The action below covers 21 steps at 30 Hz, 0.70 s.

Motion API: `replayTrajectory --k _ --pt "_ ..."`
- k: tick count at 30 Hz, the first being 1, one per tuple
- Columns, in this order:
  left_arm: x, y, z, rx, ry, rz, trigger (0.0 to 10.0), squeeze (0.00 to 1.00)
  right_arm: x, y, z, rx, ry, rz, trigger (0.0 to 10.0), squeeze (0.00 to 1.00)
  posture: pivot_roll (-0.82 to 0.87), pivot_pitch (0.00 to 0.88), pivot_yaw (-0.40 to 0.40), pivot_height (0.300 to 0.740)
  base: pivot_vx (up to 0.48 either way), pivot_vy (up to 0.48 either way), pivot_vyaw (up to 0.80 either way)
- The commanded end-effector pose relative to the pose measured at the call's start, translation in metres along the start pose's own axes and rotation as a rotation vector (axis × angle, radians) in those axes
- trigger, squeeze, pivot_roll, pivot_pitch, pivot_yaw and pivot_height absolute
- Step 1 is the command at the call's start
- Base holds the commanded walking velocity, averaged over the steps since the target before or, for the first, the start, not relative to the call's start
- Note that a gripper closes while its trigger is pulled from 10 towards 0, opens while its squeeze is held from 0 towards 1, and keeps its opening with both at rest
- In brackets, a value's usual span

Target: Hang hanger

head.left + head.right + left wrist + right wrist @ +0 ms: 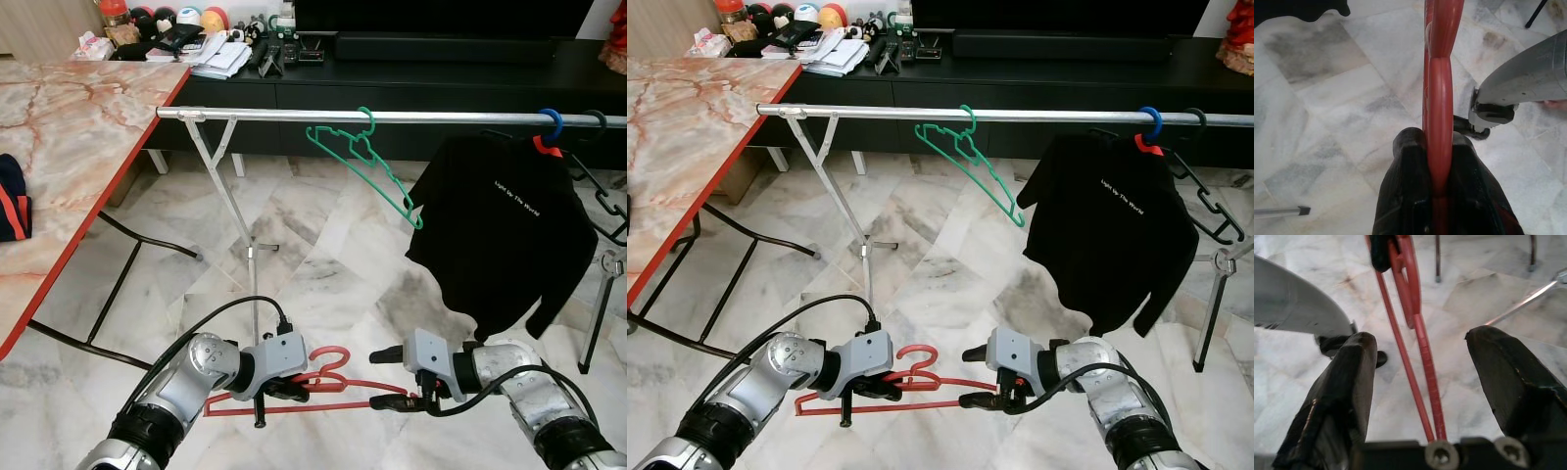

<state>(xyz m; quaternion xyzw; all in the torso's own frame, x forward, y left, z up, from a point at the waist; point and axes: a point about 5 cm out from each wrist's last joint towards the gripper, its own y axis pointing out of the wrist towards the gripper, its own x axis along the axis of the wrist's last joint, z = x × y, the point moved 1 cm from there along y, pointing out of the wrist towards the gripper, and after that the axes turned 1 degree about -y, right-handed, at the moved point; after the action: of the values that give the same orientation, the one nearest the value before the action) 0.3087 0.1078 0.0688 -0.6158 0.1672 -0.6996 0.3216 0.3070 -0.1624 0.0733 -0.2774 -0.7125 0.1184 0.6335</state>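
So the red hanger point(323, 375) is down low in front of the robot, around 6 o'clock in the head view, held roughly level over the marble floor point(323, 255) between both arms. The left gripper point(285, 389) has its fingers point(1405, 186) squeezed tight on the hanger just under the hook, you can see the red plastic pinched between the black pads in the wrist shot. The right gripper point(394, 378) sits at the hanger's other end with its fingers point(1347, 382) spread wide, the thin red bars running through the gap without either pad touching them. Up at 12 o'clock there's the metal rail point(392, 117) running across, with a green hanger point(367, 166) hooked on near the middle and a black shirt point(505, 225) hanging toward 2 o'clock. A marble-top table point(78, 127) with a red edge is off at 10 o'clock.
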Motion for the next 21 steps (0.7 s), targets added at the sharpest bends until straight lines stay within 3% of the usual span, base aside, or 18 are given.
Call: replayTrajectory --k 1,4,5,6,21 --pt "-0.001 0.002 -0.003 -0.014 0.01 0.011 10.0 0.0 -0.002 0.002 0.001 -0.023 0.005 -0.01 10.0 1.0 0.0 0.22 0.005 0.74 0.0 0.0 0.0" --pt "0.001 0.001 -0.002 -0.014 0.017 0.006 10.0 0.0 -0.003 0.005 0.0 -0.053 -0.018 -0.003 10.0 1.0 0.0 0.22 0.004 0.74 0.0 0.0 0.0" --pt "0.002 0.0 -0.002 -0.014 0.022 0.004 10.0 0.0 -0.003 0.006 0.0 -0.057 -0.028 0.0 10.0 0.88 0.0 0.221 0.005 0.74 0.0 0.0 0.0" --pt "0.003 0.0 -0.002 -0.016 0.027 0.002 10.0 0.0 -0.003 0.009 0.0 -0.071 -0.05 0.008 10.0 0.0 0.0 0.22 0.003 0.74 0.0 0.0 0.0" --pt "0.013 0.003 -0.003 -0.028 0.059 -0.015 10.0 0.0 -0.004 0.035 0.017 0.027 -0.043 -0.01 10.0 0.0 0.02 0.22 0.008 0.74 0.0 0.0 0.0"
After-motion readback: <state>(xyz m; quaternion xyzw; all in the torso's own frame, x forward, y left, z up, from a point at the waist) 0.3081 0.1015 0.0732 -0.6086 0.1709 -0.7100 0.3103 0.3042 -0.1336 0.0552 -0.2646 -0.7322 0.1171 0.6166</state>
